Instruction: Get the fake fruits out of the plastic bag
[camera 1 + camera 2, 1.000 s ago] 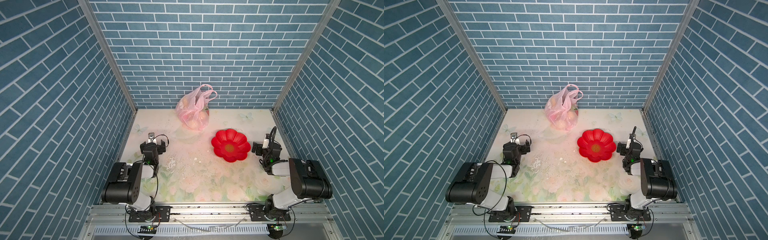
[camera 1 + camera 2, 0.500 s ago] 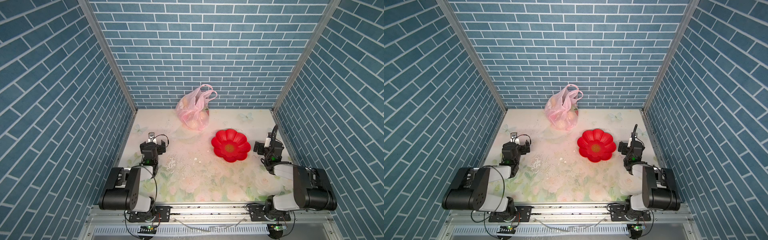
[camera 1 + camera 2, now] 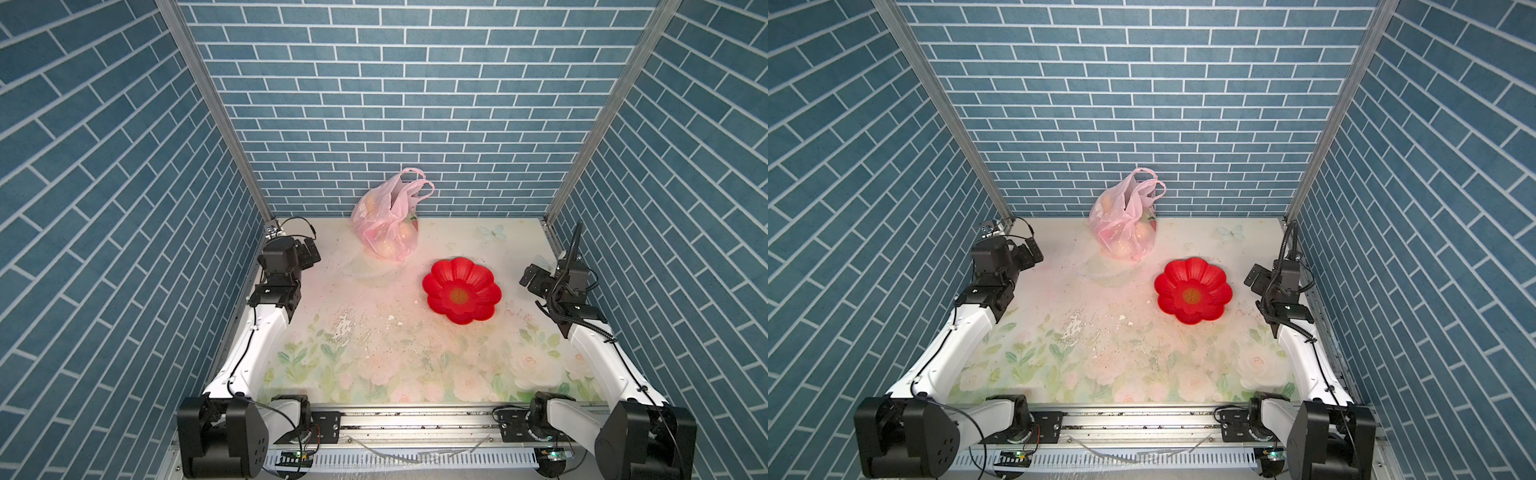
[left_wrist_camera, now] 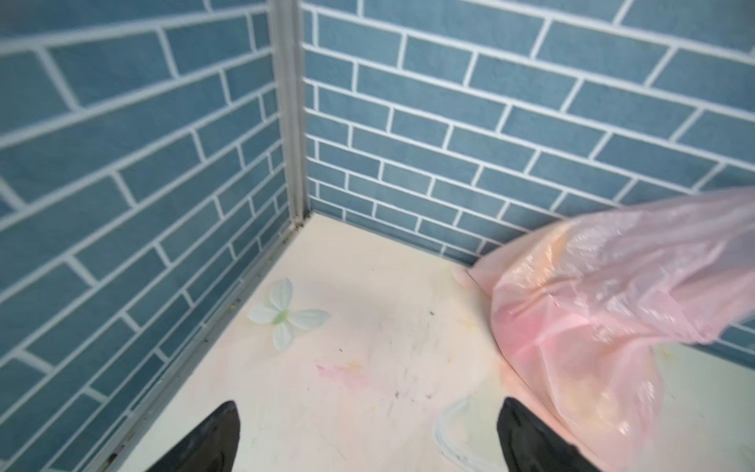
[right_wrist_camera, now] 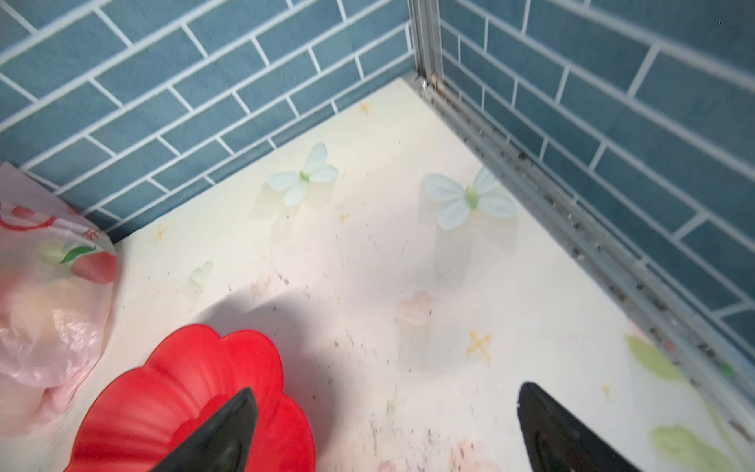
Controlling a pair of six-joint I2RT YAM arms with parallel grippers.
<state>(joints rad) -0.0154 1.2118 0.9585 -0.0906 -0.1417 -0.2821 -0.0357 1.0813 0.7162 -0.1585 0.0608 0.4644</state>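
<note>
Evidently at the first step, the left end effector (image 3: 311,252) and right end effector (image 3: 529,281) hung open and empty, needing to reach the far plastic bag (image 3: 376,216) holding the fake fruits (image 3: 390,249).

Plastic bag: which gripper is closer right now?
Left. The left gripper hangs open beside the plastic bag, not touching; the right gripper, also open, is farther off, past the red dish.

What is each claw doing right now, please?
Left claw: open, holding nothing.
Right claw: open, holding nothing.
</note>
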